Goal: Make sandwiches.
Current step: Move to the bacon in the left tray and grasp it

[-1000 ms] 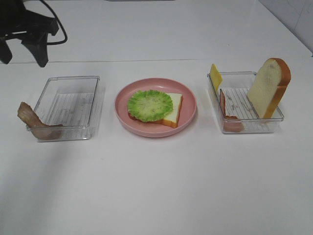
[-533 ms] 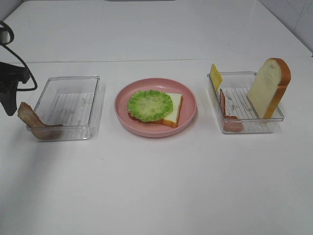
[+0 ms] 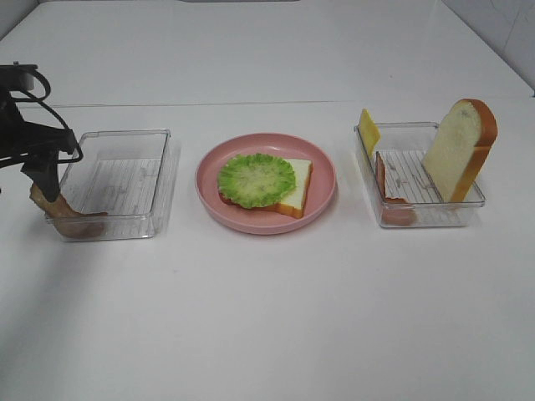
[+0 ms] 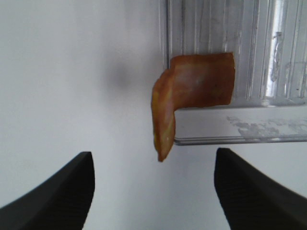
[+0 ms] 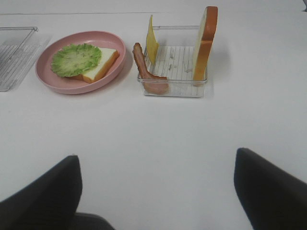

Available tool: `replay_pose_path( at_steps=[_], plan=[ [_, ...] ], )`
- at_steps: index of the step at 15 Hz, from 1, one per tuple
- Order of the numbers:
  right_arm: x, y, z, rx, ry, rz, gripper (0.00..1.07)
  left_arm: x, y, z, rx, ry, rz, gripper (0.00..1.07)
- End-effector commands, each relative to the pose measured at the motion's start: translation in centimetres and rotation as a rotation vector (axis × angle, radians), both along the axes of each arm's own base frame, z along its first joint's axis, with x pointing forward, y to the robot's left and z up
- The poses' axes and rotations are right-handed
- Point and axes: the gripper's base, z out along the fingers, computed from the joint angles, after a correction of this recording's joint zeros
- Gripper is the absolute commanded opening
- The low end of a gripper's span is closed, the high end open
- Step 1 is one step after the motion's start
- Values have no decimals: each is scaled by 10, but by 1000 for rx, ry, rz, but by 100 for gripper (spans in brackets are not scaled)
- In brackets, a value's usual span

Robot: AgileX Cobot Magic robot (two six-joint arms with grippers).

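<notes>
On the pink plate (image 3: 326,177) lies a white bread slice (image 3: 298,185) with green ruffled lettuce (image 3: 256,180) on top. A reddish-brown bacon strip (image 3: 60,210) hangs over the front left corner of the left clear tray (image 3: 121,142). My left gripper (image 3: 38,185) hovers just above it, open. In the left wrist view the bacon strip (image 4: 192,88) sits ahead of the spread fingers (image 4: 55,194). My right gripper (image 5: 158,196) is open over bare table, well short of the plate (image 5: 115,45). It does not show in the exterior view.
The right clear tray (image 3: 435,213) holds an upright bread slice (image 3: 460,150), a yellow cheese slice (image 3: 368,131) leaning on its left wall and another bacon strip (image 3: 384,180). White tabletop stretches in front of the plate and both trays.
My left arm has come from the back left corner forward and down to the bacon at the left tray's front corner. The food and the trays have not moved.
</notes>
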Motion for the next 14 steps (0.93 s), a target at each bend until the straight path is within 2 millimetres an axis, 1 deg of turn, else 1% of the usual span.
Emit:
replay_pose_path(
  at_steps=[1, 5, 10, 13, 14],
  plan=[
    [0, 0, -1, -5, -15, 4, 81, 8, 0, -14, -8, -25, 14, 67],
    [0, 0, -1, -5, -15, 4, 81, 20, -2, -16, -14, -67, 17, 66],
    [0, 0, -1, -5, -15, 4, 81, 20, -3, -16, -32, -67, 28, 53],
    [0, 0, -1, -5, -15, 4, 81, 20, -4, -16, -43, -62, 36, 41],
    [0, 0, -1, -5, -15, 4, 81, 20, -4, -16, -43, -64, 37, 40]
  ],
)
